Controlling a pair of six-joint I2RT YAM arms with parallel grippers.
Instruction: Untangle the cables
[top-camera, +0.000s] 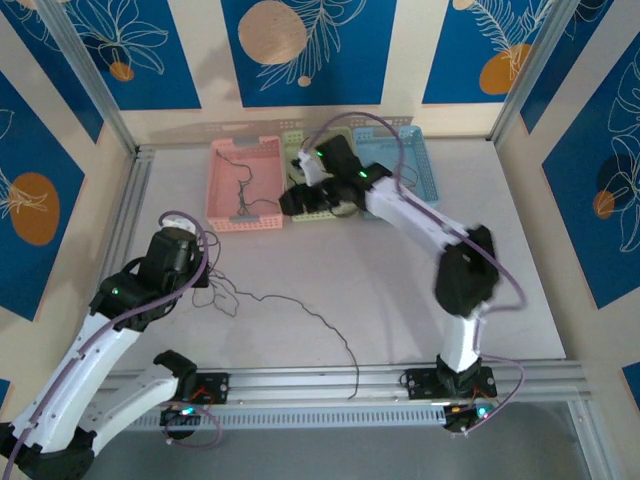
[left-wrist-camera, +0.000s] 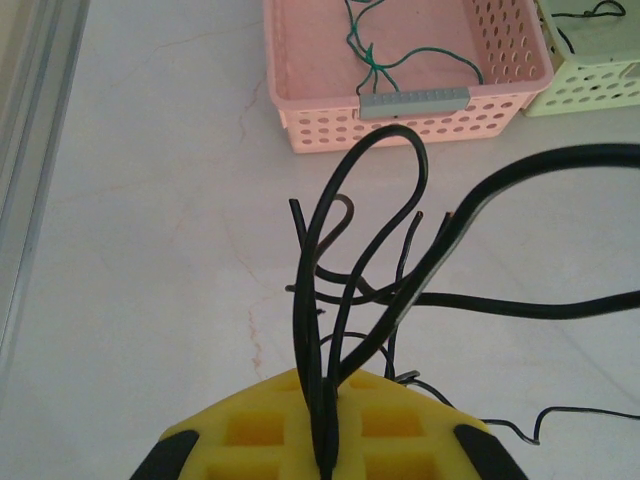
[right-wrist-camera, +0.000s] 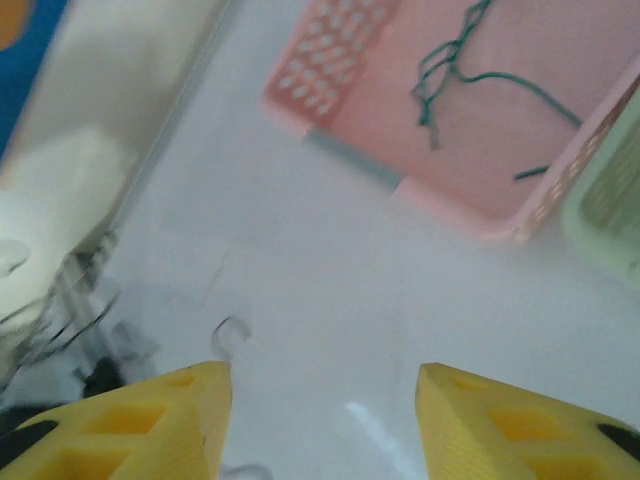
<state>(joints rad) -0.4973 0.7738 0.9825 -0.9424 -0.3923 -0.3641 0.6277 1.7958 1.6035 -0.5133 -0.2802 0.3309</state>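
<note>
- Viewing from above: the left hand (top-camera: 198, 283), at lower left, pinches one end of the black cables (top-camera: 228, 297). Their loose strands trail over the tabletop (top-camera: 380, 320) toward the bottom rail. The right hand (top-camera: 292, 202) hovers at upper centre by the pink basket (top-camera: 245, 226), with the pale green basket (top-camera: 300, 140) and the blue basket (top-camera: 425, 150) behind it. Nothing pins the far end, so a pull would likely drag the whole bundle instead of freeing one strand.
- Left wrist view: at bottom centre the left hand (left-wrist-camera: 325, 445) is pressed together on several black cables (left-wrist-camera: 316, 380) at once. These cross and loop just above the grip. A hooked loop could tighten into a knot, or a thin strand could slip out. Green cables (left-wrist-camera: 370, 62) lie in the pink basket (left-wrist-camera: 330, 125) at the top.
- Right wrist view, blurred: the right hand (right-wrist-camera: 320, 420) stands spread and empty over bare tabletop. The pink basket (right-wrist-camera: 320, 60) with its green cables (right-wrist-camera: 440, 75) sits at upper right. Closing in from here, it could catch the basket wall or grab more than one strand.
</note>
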